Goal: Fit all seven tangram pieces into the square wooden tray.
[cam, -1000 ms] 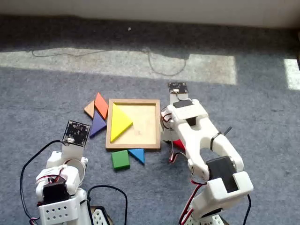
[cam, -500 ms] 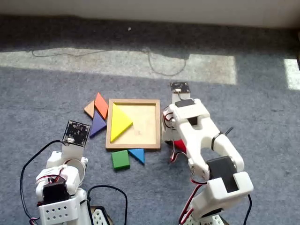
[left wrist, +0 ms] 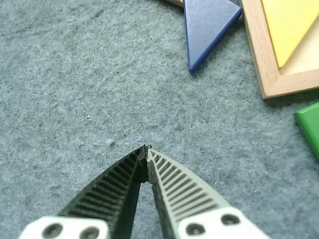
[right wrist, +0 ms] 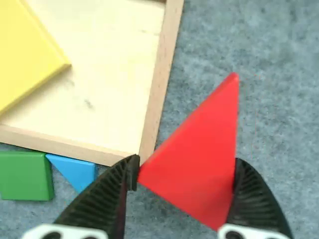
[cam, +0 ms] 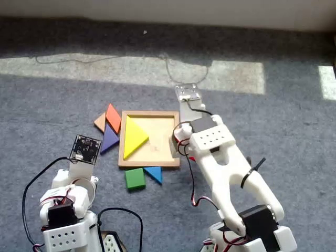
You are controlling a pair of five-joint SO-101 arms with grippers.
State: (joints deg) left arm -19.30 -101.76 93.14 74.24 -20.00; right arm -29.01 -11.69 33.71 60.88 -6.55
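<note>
**Q:** Right wrist view: what does the right end effector (right wrist: 184, 172) hold?

**A:** The red triangle (right wrist: 197, 149). Both fingers clamp it across its broad part, so the jaws stand wide. The piece sits just outside the tray (right wrist: 160, 84), with one corner close to the rim.

**Q:** Why grip it there?

**A:** This is probably staging for insertion. The yellow triangle (right wrist: 25, 55) fills one side of the tray, and the bare wood beside it looks like the intended seat. The grip leaves the triangle's point free for steering.

**Q:** And the left end effector (left wrist: 146, 154)?

**A:** Its fingertips are pressed together and hold nothing. It sits over the carpeted worktop near the dark blue triangle (left wrist: 207, 25), apparently parked out of the way.

**Q:** What remains outside the tray?

**A:** The green square (right wrist: 25, 175) and the light blue triangle (right wrist: 75, 169), among other pieces, lie outside the tray's rim.
</note>
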